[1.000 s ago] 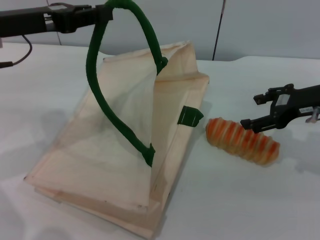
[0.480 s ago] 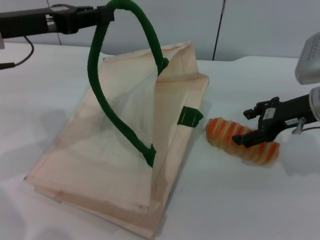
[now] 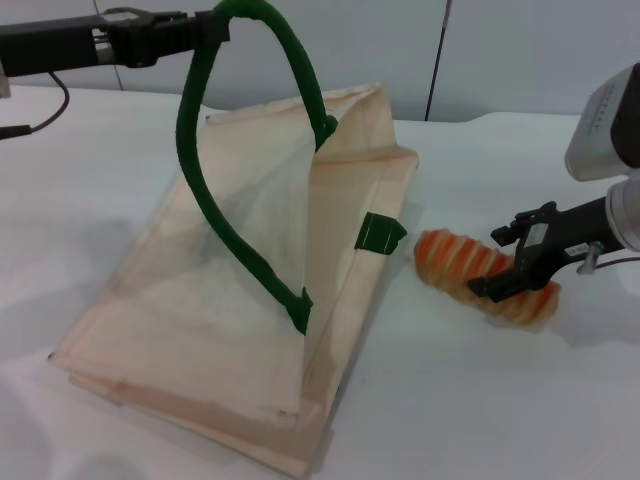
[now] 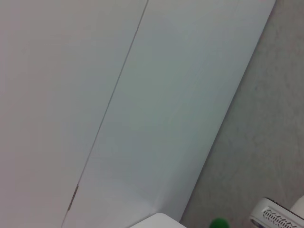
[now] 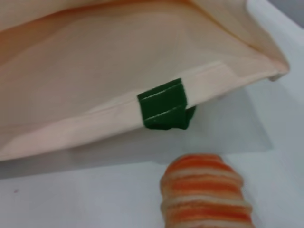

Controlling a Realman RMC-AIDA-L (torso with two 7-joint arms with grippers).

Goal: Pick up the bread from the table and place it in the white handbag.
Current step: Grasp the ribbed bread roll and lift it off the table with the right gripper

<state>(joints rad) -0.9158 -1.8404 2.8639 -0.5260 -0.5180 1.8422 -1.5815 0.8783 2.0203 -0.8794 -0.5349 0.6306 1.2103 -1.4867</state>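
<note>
Beside the white handbag [image 3: 250,280], the bread [image 3: 487,278] lies on the table [image 3: 480,400] between the spread fingers of the right gripper [image 3: 512,262], which may roll it away if they close off-centre, while the left gripper [image 3: 205,28] pinches the green handle [image 3: 215,215].

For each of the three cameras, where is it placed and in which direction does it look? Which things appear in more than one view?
Head view: from the robot's head, forward and down at the white table; the left hand holds up the cream tote's dark green rope handle, and the open right hand straddles the orange-striped ridged bread.
Left wrist view: faces pale wall panels; none of the hand shows.
Right wrist view: low over the table, facing the bread and the tote's green tab; no fingers show.
Shared: head and right wrist views both show bread, tab and tote.
</note>
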